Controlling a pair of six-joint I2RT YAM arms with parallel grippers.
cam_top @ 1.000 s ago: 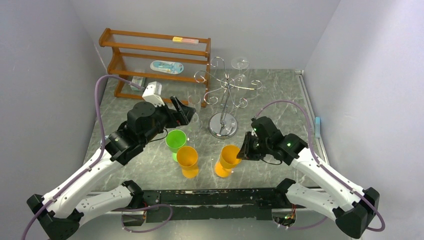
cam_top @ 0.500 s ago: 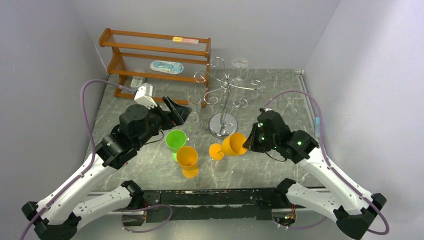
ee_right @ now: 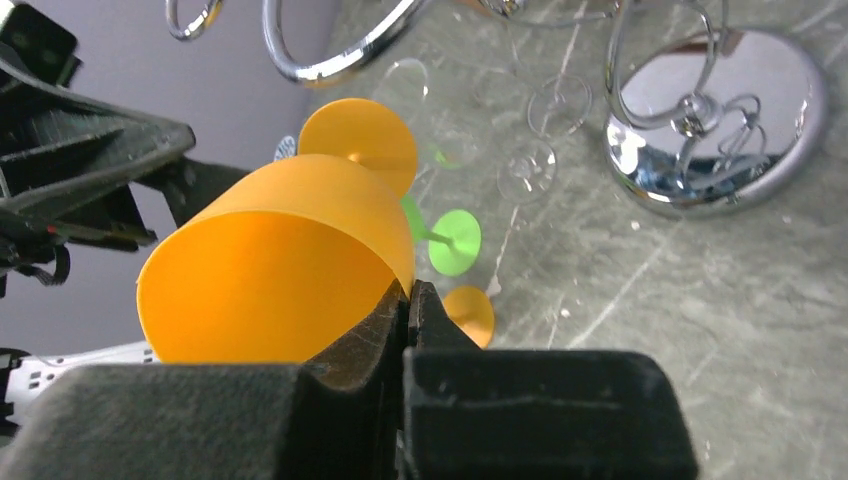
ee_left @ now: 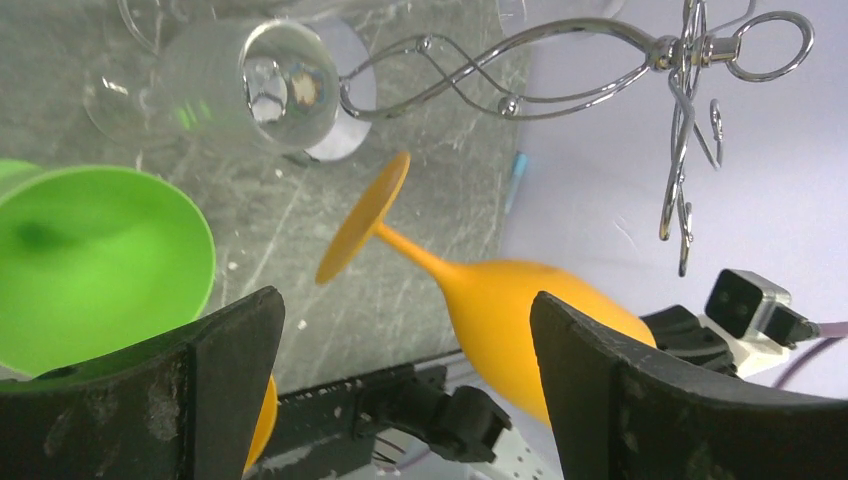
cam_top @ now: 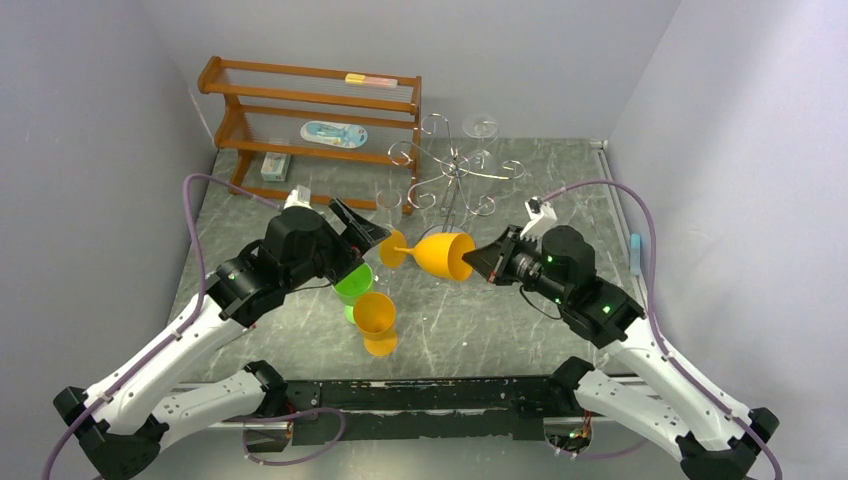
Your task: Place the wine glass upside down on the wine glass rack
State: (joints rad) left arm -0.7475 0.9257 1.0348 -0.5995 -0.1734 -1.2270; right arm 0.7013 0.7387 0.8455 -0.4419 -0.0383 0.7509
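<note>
The orange wine glass (cam_top: 440, 255) is pinched at the rim of its bowl by the right gripper (cam_top: 483, 262). The jaws are nearly pressed together, with only the thin wall of the bowl between them. The glass lies on its side in the air, clear of the table (cam_top: 560, 190). Its open mouth faces back toward the right jaws, and its stem and round foot point straight out ahead of them.

The foot reaches toward the left gripper (cam_top: 365, 232). Its jaws are spread wide and hold nothing. In the left wrist view the foot and stem show in the gap ahead of those jaws, not touching either one.

The chrome rack (cam_top: 455, 180) stands beyond the held glass. Its curled arms are above and ahead of the right jaws, and its mirror base lies ahead and to one side in the right wrist view. The glass does not touch the rack.

A green glass (cam_top: 352, 280) stands upright just below the left jaws. A second orange glass (cam_top: 375, 320) stands nearer the arm bases. A clear glass (cam_top: 388, 210) stands just ahead of the left jaws, beside the rack. A wooden shelf (cam_top: 310, 100) sits at the far left of the table.
</note>
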